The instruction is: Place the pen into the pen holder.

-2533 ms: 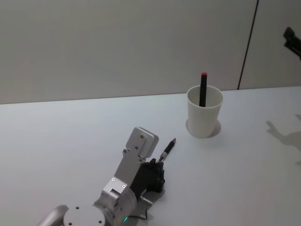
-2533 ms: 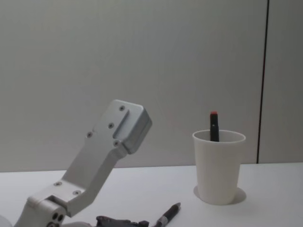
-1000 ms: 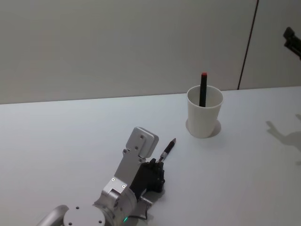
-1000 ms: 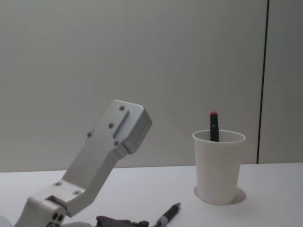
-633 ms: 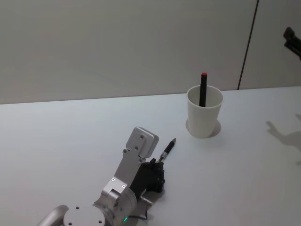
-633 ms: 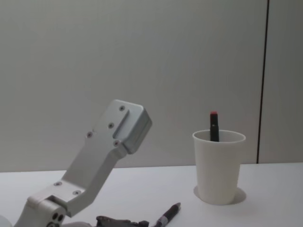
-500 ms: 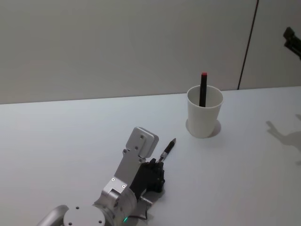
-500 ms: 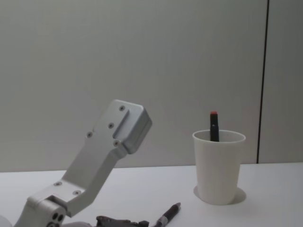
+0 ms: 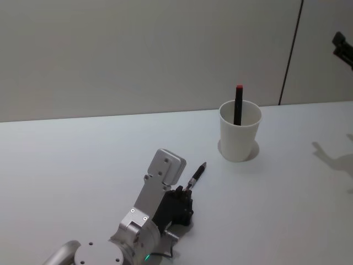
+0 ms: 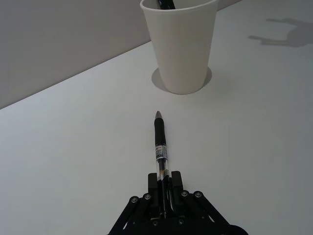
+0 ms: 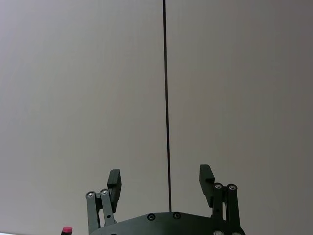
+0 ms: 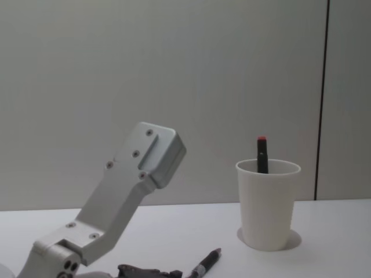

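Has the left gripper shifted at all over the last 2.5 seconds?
No. In the head view the left gripper, shut on the pen, keeps the same gap to the pen holder. The right gripper is parked, open.

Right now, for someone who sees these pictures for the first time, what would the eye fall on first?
First the left gripper, low over the near table, shut on a pen whose tip points toward the cup. Then the white cup itself, farther back and to the right, with a red-topped pen standing in it. The right gripper hangs open, high at the far right.
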Controlling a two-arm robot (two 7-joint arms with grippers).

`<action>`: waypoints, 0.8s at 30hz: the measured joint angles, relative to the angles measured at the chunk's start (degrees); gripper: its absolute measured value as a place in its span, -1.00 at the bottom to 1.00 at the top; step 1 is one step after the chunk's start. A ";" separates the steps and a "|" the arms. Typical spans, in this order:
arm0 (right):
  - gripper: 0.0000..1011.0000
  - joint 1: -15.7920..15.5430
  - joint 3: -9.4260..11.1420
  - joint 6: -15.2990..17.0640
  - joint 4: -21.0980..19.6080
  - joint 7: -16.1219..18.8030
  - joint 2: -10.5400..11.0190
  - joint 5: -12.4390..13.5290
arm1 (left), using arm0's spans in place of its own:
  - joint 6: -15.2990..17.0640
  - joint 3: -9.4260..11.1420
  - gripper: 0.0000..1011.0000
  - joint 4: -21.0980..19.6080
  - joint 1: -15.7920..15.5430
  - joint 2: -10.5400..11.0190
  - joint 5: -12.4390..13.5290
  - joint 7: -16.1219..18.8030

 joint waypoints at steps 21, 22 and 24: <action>0.98 0.00 0.00 0.00 0.00 0.00 0.00 0.00 | 0.00 0.00 -0.69 0.00 0.00 0.00 0.00 0.00; 0.98 0.00 0.00 0.00 0.00 0.00 0.00 0.00 | 0.00 0.00 -0.69 0.00 0.00 0.00 0.00 0.00; 0.98 0.00 0.00 0.00 0.00 0.00 0.00 0.00 | 0.00 0.00 -0.69 0.00 0.00 0.00 0.00 0.00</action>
